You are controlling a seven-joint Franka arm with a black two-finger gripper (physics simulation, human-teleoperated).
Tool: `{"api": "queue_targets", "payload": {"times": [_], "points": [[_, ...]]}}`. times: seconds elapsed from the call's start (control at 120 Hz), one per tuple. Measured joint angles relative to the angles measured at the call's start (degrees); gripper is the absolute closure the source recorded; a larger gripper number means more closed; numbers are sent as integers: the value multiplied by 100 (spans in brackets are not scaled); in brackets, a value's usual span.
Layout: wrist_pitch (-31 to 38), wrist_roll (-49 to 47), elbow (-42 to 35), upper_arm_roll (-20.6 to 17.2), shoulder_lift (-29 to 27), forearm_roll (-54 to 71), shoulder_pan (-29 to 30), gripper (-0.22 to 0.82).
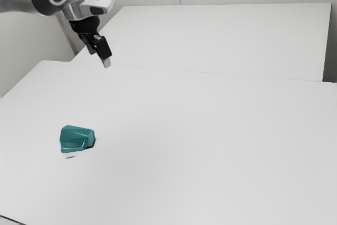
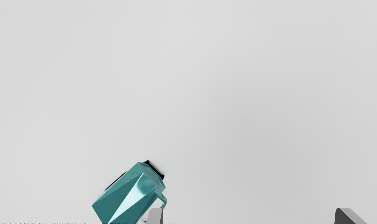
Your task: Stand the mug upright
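Exterior view: mug (image 1: 77, 139) on its side at 7 o'clock from the open hand (image 1: 101, 59)

The mug lies on the white surface (image 1: 200, 130), well apart from the hand, which hangs in the air above with nothing in its grip. By the exterior view's clock, the mug's long axis runs roughly from 9 to 3 o'clock, the wider end at 9 and the narrower at 3. That narrower end looks like the base, and it is the end nearer the hand.

In the wrist view the fingers (image 2: 155, 216) stand wide apart, with bare surface between them. The mug sits off to one side, outside that gap, its handle (image 2: 164, 200) showing close by one fingertip. The long axis runs aslant to the line from finger to finger.

The mug still needs standing up, so the coming move likely turns on that offset: travel toward 7 o'clock and down, with some turn of the wrist so the fingers close across the body. The handle is the likely snag; a finger coming down on it could roll the mug.
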Motion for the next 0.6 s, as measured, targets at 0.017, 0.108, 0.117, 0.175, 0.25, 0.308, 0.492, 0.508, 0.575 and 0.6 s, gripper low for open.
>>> {"api": "queue_targets", "payload": {"times": [0.017,0.108,0.117,0.175,0.25,0.308,0.492,0.508,0.575,0.6], "points": [[11,1,-17,1,-12,0,13,0],[78,6,-210,5,-103,1,115,0],[84,7,-224,5,-112,1,121,0],[164,10,-380,5,-161,-2,158,0],[298,13,-705,5,-355,-42,204,0],[363,11,-945,10,-529,-139,314,0],[356,-32,-1638,39,-764,-1352,1721,0],[349,-33,-1688,38,-768,-1451,1859,0],[327,-29,-1870,31,-773,-1740,2333,0],[322,-27,-1929,28,-771,-1816,2474,0]]}}
